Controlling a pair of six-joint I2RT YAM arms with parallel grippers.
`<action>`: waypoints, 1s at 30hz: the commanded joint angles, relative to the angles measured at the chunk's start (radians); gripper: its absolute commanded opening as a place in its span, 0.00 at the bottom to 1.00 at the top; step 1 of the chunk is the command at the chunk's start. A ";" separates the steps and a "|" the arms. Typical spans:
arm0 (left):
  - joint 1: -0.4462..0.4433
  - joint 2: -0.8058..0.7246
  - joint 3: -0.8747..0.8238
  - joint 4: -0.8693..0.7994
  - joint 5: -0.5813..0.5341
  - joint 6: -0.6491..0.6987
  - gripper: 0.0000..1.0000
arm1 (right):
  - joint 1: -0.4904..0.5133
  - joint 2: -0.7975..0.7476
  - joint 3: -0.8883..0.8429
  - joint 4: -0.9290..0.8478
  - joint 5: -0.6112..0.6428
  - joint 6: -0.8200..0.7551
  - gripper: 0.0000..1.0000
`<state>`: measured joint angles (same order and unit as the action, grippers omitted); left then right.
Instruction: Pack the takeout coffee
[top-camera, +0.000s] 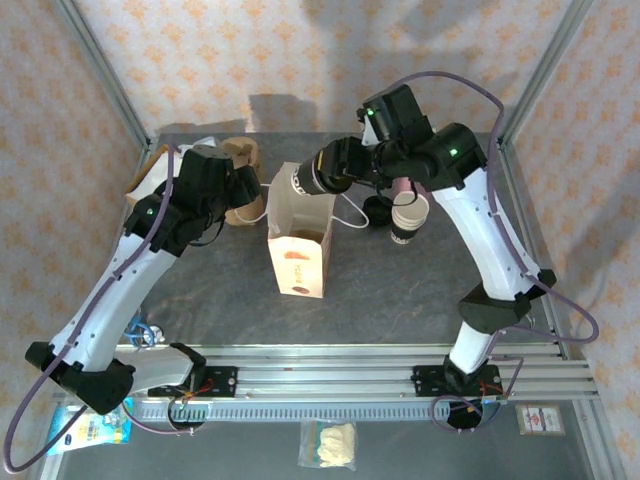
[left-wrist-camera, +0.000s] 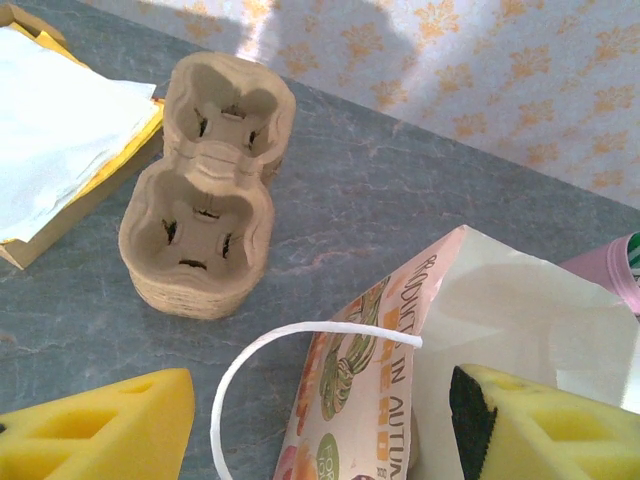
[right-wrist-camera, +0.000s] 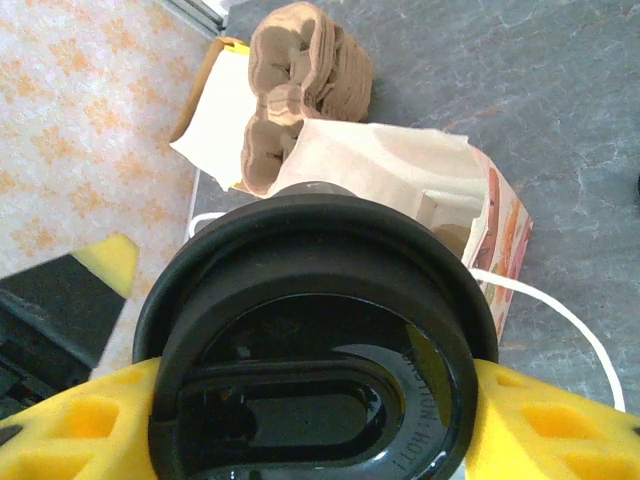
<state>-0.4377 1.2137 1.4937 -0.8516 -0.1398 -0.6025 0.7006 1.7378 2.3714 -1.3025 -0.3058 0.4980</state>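
The takeout coffee (top-camera: 312, 180), a paper cup under a round black lid (right-wrist-camera: 315, 340), lies tilted on its side in the air just above the open mouth of the paper bag (top-camera: 297, 250). My right gripper (top-camera: 328, 172) is shut on it, a yellow pad pressing each side of the cup (right-wrist-camera: 315, 425). My left gripper (top-camera: 250, 195) is open at the bag's left edge. In the left wrist view its yellow fingers (left-wrist-camera: 100, 430) stand wide apart, with the printed bag wall (left-wrist-camera: 370, 390) and a white cord handle (left-wrist-camera: 250, 370) between them.
A stack of brown pulp cup carriers (top-camera: 240, 155) (left-wrist-camera: 205, 200) sits just left of the bag. A box of white napkins (top-camera: 150, 170) (left-wrist-camera: 60, 150) is at the far left. Stacked lidless cups (top-camera: 408, 215) and loose black lids (top-camera: 378, 210) stand right of the bag.
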 joint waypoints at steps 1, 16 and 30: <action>0.006 -0.030 -0.009 -0.028 -0.018 -0.006 0.70 | 0.056 -0.022 -0.032 -0.005 0.070 0.011 0.46; 0.006 -0.137 -0.136 0.001 0.015 -0.018 0.70 | 0.174 0.054 -0.103 -0.007 0.256 -0.028 0.45; 0.006 -0.126 -0.216 0.132 0.121 0.006 0.71 | 0.207 0.173 -0.069 -0.009 0.306 -0.065 0.44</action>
<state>-0.4377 1.0889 1.2922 -0.7662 -0.0254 -0.6041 0.8993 1.8961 2.2692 -1.3052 -0.0494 0.4515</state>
